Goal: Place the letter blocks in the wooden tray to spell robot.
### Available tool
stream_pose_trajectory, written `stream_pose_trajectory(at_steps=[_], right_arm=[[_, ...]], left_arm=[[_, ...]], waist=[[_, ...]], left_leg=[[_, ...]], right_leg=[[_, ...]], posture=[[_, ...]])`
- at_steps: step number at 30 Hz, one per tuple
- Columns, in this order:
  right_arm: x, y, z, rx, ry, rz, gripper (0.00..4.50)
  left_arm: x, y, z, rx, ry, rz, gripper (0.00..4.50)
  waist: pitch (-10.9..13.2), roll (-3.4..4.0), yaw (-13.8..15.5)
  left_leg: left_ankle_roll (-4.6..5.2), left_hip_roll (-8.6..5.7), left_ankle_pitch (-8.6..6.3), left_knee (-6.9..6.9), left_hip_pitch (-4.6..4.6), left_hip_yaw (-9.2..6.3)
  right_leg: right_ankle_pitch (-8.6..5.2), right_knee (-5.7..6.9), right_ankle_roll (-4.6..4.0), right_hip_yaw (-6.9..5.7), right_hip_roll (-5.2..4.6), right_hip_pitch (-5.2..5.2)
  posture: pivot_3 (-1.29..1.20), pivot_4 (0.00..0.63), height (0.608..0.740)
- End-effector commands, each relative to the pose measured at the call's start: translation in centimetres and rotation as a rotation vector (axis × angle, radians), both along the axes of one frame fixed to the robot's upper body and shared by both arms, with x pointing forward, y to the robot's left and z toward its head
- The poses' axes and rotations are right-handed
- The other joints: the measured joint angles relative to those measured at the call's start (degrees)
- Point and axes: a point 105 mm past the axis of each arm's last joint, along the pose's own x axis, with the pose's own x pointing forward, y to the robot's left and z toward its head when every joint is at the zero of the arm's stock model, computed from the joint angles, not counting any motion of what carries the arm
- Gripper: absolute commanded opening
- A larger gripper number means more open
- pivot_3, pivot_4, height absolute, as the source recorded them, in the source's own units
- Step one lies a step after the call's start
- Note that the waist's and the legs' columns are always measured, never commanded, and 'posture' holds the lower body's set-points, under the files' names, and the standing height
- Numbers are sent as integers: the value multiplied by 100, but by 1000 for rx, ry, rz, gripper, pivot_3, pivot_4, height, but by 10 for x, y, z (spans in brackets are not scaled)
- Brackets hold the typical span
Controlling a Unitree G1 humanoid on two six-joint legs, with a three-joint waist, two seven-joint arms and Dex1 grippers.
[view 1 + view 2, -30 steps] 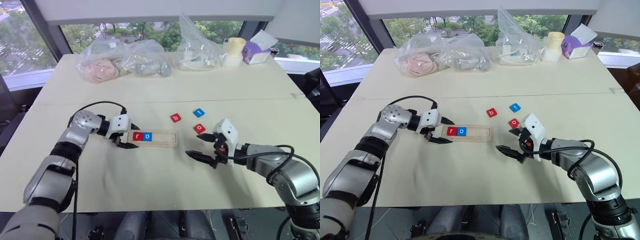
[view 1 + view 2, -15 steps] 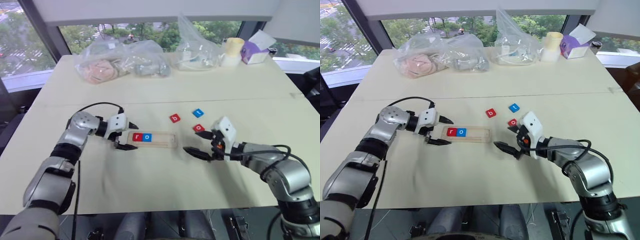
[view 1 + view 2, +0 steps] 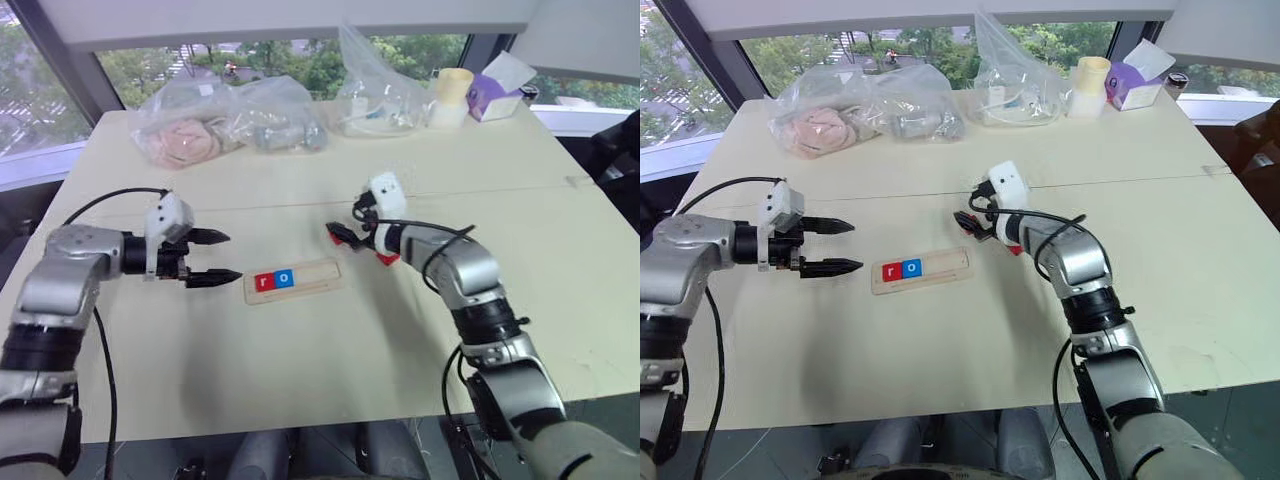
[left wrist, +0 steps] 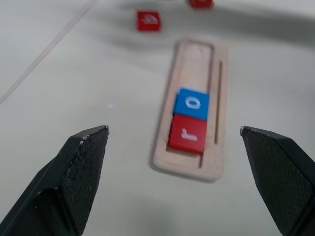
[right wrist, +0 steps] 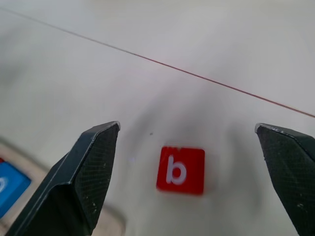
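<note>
Two letter blocks sit in the wooden tray: a red r at its left end and a blue o touching it, with the rest of the slot bare. The tray lies near the middle of the table. The left gripper hovers just to the tray's left, its two black fingers spread wide and holding nothing; its wrist view looks down the length of the tray, which lies between the fingertips. The right gripper is above the table beyond the tray's right end, jaws also wide apart and empty. The head views hide much of what lies under it, showing a bit of red beside the wrist; the right wrist view makes plain a red b block flat on the table between the fingers, untouched, with the blue o at the edge of the frame. Plastic bags lie along the far side by the window.
</note>
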Motion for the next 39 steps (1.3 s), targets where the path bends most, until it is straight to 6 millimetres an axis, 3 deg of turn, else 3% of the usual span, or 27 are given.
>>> stream_pose_trajectory(at_steps=[1, 9, 12, 16, 18, 21, 23, 31, 34, 39], right_arm=[[5, 1, 2, -33, -11, -21, 4500], [6, 8, -11, -39, 28, -52, 4500], [4, 12, -13, -45, 28, -45, 3257], [1, 18, -17, -51, 34, -32, 1196], [2, 16, -17, -54, 33, -44, 1173], [4, 4, 10, 7, -57, -113, 1173], [-5, -9, 21, 49, -79, -172, 1173], [-92, -50, 3, 145, 169, -355, 1173], [-110, -55, -1, 152, 201, -393, 1173], [-124, -59, -19, 135, 250, -476, 1173]], left_arm=[[-14, -3, 27, -59, -54, 43, 4478], [-31, -5, 27, -109, -45, 150, 4478], [-32, -6, 26, -114, -43, 161, 4500], [-29, -6, 24, -102, -47, 169, 4500], [-28, -7, 24, -101, -49, 164, 4500], [-31, -16, 24, -101, -41, 122, 4500], [-35, -25, 23, -97, -32, 81, 4500], [-43, -64, 23, -142, -15, -78, 4500], [-50, -76, 23, -147, 11, -137, 4500], [-61, -87, 3, -69, 70, -239, 4500]], waist=[[1, 0, 15], [1, 1, -1], [1, 1, -7], [1, 1, -8], [1, 1, -6], [1, 2, 1], [2, 3, 36], [1, 4, 167], [0, 4, 139], [-2, 8, 142]], left_leg=[[0, -2, 0, 0, -2, 0], [-13, 3, 8, 2, -2, 0], [-19, 7, 11, 1, -2, 1], [-22, 7, 13, 1, -1, 3], [-23, 7, 14, 1, -1, 4], [-23, 7, 14, 0, -1, 6], [-23, 6, 14, -1, -2, 9], [-23, 6, 13, -9, -6, 19], [-23, 8, 13, -2, -5, 23], [-23, 13, 13, -7, -2, 30]], right_leg=[[0, 0, 0, 1, -1, 0], [3, 8, -6, 9, 10, -12], [5, 10, -9, 18, 19, -15], [6, 10, -10, 23, 21, -17], [6, 10, -11, 25, 22, -17], [6, 10, -11, 29, 22, -19], [6, 11, -11, 36, 22, -22], [4, 11, -12, 59, 21, -32], [-3, 10, -27, 70, 26, -35], [-4, 10, -38, 74, 24, -41]], posture=[[0, 150, 740], [0, 150, 740], [0, 150, 740], [0, 150, 740], [0, 150, 740], [0, 150, 740], [0, 150, 740], [0, 150, 740], [0, 150, 740], [0, 150, 740]])
